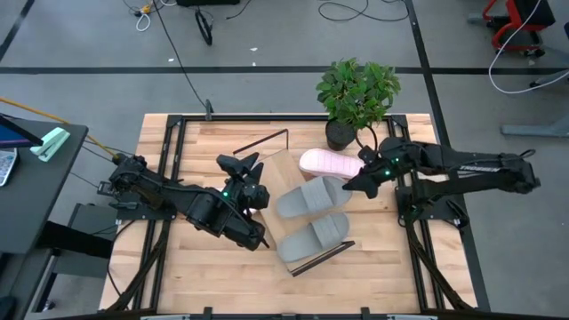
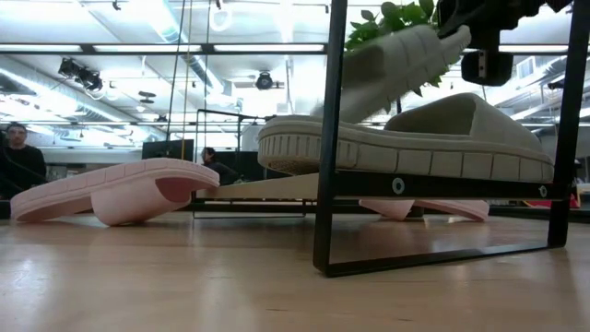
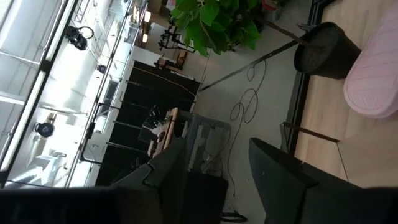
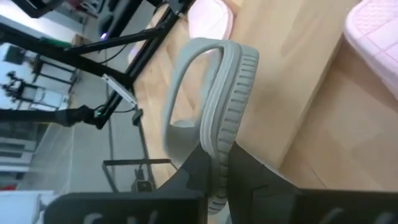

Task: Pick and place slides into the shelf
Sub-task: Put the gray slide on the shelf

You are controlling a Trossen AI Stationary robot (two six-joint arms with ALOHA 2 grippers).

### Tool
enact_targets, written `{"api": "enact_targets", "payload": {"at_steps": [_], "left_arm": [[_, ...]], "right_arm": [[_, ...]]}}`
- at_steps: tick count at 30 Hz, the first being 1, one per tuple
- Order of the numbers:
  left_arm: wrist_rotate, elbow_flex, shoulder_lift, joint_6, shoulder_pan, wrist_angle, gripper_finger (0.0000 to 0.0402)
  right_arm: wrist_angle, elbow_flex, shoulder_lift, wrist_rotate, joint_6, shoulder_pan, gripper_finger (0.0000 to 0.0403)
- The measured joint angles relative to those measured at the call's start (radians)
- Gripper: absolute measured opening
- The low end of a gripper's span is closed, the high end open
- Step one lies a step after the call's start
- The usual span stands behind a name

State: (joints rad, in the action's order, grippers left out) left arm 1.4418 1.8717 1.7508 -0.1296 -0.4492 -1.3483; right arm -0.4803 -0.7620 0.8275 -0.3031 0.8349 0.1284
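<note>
The shelf is a light-wood board with dark wire frames, lying askew at mid-table. One grey-green slide lies flat on it, sole down. My right gripper is shut on the other grey-green slide, which shows raised and tilted in the low view. A pale pink slide rests on the table by the plant pot. The second pink slide lies on the table, hidden under my left arm in the high view. My left gripper is open and raised over the shelf's left end, holding nothing. My right gripper pinches the grey-green slide by one end of its sole, one finger on the footbed side and one on the underside. The fingers come from the table's right, slanting down. The held end is raised, the strap is beyond the fingers, and the slide slopes down toward the shelf.
A potted plant stands at the table's far edge, close behind my right gripper. The shelf's wire frames stand up at both short ends. Bare slatted tabletop lies along the near edge. People show in the room behind the table.
</note>
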Motion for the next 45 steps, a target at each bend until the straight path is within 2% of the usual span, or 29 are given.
{"api": "enact_targets", "payload": {"at_steps": [7, 15, 20, 30, 40, 45], "left_arm": [[-0.001, 0.000, 0.000, -0.043, 0.000, 0.000, 0.0174], [-0.001, 0.000, 0.000, -0.044, 0.000, 0.000, 0.0173], [0.000, 0.000, 0.000, -0.044, 0.000, 0.000, 0.0170], [0.000, 0.000, 0.000, -0.043, 0.002, 0.000, 0.0168], [0.000, 0.000, 0.000, -0.042, 0.010, -0.001, 0.0165], [0.000, 0.000, 0.000, -0.042, 0.010, -0.001, 0.0164]], "right_arm": [[0.044, 0.000, 0.036, -0.186, -0.029, 0.076, 0.0030], [0.126, 0.000, 0.096, -0.280, -0.064, 0.125, 0.0030], [0.147, 0.003, 0.100, -0.291, -0.085, 0.139, 0.0030], [0.354, 0.152, 0.049, -0.294, 0.028, 0.115, 0.0030], [0.397, 0.250, 0.047, -0.324, 0.036, 0.112, 0.0030], [0.507, 0.296, 0.047, -0.317, 0.077, 0.112, 0.0030]]}}
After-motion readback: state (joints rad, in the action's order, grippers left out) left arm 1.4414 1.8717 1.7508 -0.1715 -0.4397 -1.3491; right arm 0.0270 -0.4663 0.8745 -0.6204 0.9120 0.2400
